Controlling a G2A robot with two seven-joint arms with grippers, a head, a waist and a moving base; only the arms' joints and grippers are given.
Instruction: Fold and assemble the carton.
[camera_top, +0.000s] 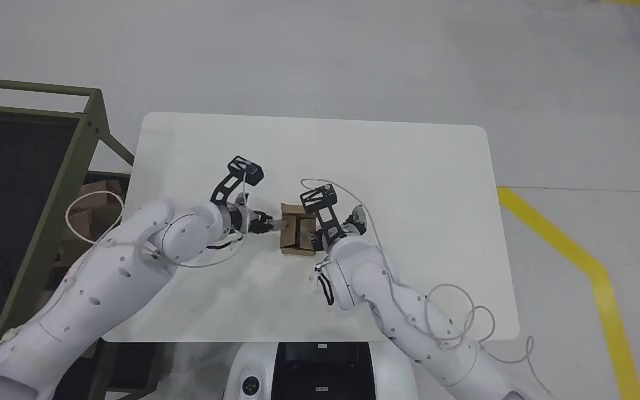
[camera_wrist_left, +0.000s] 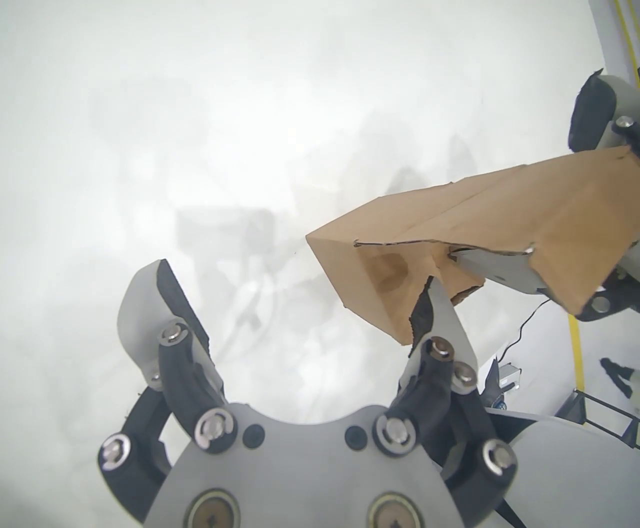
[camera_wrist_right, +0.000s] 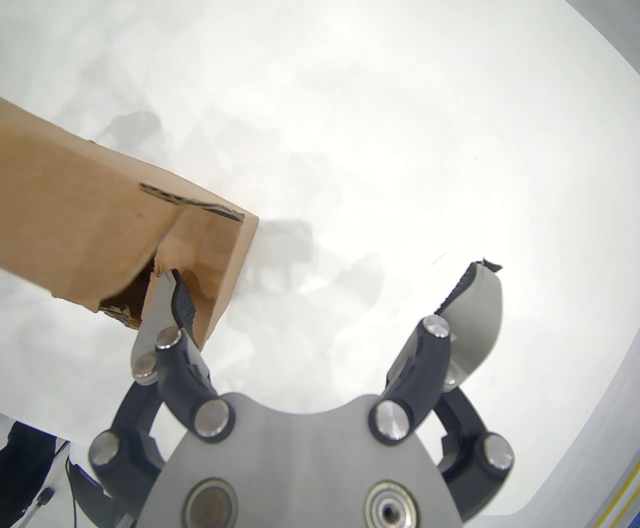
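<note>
White rectangular tabletop with rounded corners (camera_top: 420, 170), spread across the middle of the top view. Off its left edge, an olive-green metal frame rack (camera_top: 92, 112), with brown cardboard pieces (camera_top: 95, 205) stacked low inside. On the grey floor to the right, a yellow painted stripe (camera_top: 560, 245), bending past the table's right corner.

Near the middle of the tabletop, a small brown corrugated-cardboard carton (camera_top: 293, 232) (camera_wrist_left: 500, 215) (camera_wrist_right: 75, 235), partly folded into a long box shape, lying between the two arms with one open end toward each. Flaps at both ends ragged-edged and not closed. Unclear whether resting on the tabletop or lifted just off it.

At the carton's left end, the grey-metal, black-padded left gripper (camera_top: 262, 224) (camera_wrist_left: 295, 287): spread wide, clamped on nothing. One finger (camera_wrist_left: 442, 315) poked into the open end, touching the inner cardboard. The other finger (camera_wrist_left: 145, 300) well apart from the carton, out over bare tabletop.

At the carton's right end, the matching grey-metal, black-padded right gripper (camera_top: 318, 235) (camera_wrist_right: 325, 275): likewise splayed, squeezing nothing. One finger (camera_wrist_right: 162, 305) tucked inside the open end against the carton's side wall. Its partner (camera_wrist_right: 480, 310) far off to the side, above the table. In the left wrist view, that tucked finger (camera_wrist_left: 500, 265) seen as a grey blade within the carton's far opening, with the outer finger (camera_wrist_left: 595, 115) beyond the carton's far wall.
</note>
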